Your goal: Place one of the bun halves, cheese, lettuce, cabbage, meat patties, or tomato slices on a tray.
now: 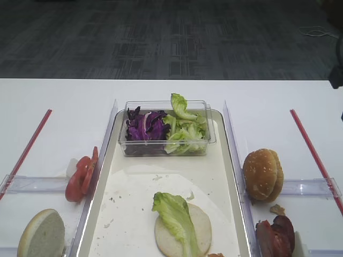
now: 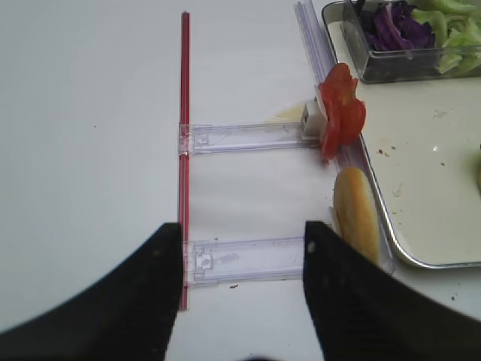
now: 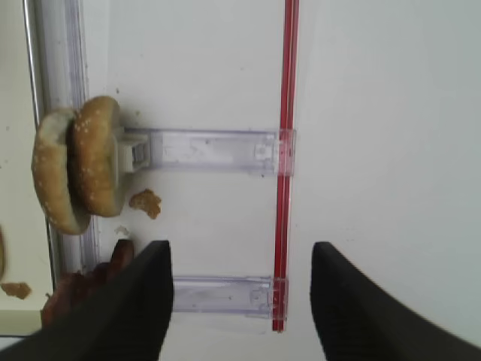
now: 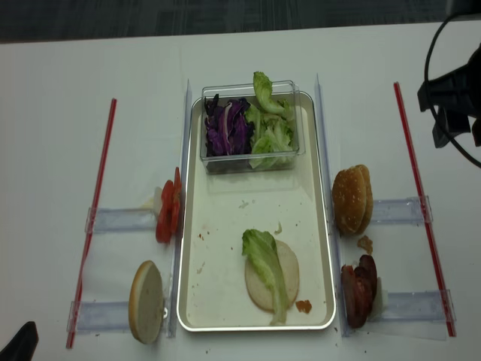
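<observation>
lettuce (image 4: 266,259): lies across bun half (image 4: 272,285) on tray (image 4: 225,301)
right claw (image 3: 239,301): wide, empty
left claw (image 2: 242,289): wide, empty

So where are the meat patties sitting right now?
In the overhead view the meat patties stand on edge outside the tray, off its right rim near the front corner, just in front of the sesame buns.

Meat patties (image 1: 276,236): cropped by the exterior high view's lower edge.
Left bun half (image 1: 42,234): base cut off there too.
Right gripper (image 3: 240,301): only two dark fingers showed; body out of frame.
Crumb (image 3: 145,202): too small to identify.
Tray (image 2: 391,248): right part beyond the left wrist frame.
</observation>
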Robot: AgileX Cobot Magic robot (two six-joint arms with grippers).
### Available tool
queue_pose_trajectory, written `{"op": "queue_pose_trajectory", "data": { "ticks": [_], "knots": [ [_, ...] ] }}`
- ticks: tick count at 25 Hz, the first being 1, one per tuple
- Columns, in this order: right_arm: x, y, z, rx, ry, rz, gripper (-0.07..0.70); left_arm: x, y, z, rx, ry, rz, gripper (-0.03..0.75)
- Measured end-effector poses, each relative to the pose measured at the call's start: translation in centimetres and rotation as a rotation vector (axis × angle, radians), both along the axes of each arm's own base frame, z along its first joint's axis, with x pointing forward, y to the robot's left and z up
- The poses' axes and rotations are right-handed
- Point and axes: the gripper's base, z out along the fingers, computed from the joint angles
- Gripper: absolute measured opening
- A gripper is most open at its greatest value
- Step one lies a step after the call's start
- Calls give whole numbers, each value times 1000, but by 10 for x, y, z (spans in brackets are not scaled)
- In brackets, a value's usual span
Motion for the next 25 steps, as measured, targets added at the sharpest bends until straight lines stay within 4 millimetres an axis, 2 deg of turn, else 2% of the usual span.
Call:
{"op": "queue_pose_trajectory", "data": {
  "ticks": [14,25],
  "knots": [
    [-89,-2,2,2,-78,1,430,0,0,0,0,0,0,349],
    [-140,-4,1,3,-188,1,430,0,0,0,0,0,0,349]
  ]
}}
